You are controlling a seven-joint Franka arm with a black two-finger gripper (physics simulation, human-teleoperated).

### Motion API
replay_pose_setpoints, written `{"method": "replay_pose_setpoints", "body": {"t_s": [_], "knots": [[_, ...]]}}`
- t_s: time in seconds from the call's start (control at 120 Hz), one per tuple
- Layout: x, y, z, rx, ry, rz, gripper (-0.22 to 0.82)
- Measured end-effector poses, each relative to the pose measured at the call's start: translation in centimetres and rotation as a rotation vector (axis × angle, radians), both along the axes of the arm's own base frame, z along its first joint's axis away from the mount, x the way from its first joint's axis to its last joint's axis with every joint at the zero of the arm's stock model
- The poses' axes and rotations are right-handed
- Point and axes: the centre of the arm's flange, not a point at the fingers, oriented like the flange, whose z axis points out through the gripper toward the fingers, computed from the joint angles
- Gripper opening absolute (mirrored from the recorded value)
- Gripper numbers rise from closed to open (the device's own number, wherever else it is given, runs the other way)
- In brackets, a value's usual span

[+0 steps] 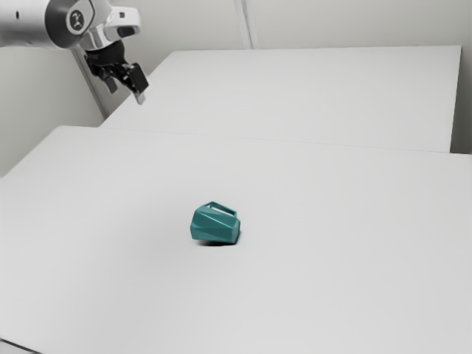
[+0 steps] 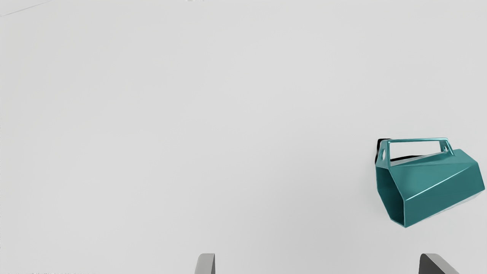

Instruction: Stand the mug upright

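Fingers [image 2: 206, 264] parted and empty, the gripper [image 2: 317, 263] hangs well above the table [image 1: 332, 236], where the mug [image 1: 214, 225] lies on its side. An off-centre pinch could let its slanted sides twist or slip mid-turn, and letting go before it stands flat could tip it over.

You saw a mug [image 1: 214, 224] with smooth, flat facets and a soft gloss along its edges, on a table [image 1: 317, 243] whose top looked smooth and matt
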Motion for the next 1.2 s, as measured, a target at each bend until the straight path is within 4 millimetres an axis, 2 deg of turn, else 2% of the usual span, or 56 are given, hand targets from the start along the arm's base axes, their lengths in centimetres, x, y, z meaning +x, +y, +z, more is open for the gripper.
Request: {"method": "replay_pose_setpoints", "body": {"t_s": [0.3, 0.45, 0.608, 0.883, 1.2], "knots": [[-0.6, 0.6, 0.8, 0.003, -0.020, 0.002, 0.58], [-2.1, 0.2, 0.7, -0.009, -0.013, -0.007, 0.58], [-3.9, -1.8, -2.1, -0.037, 0.015, -0.033, 0.58], [-6.1, -1.6, -7.0, -0.111, 0.000, 0.027, 0.58], [-8.7, -1.5, -11.1, -0.253, -0.024, 0.116, 0.58]]}}
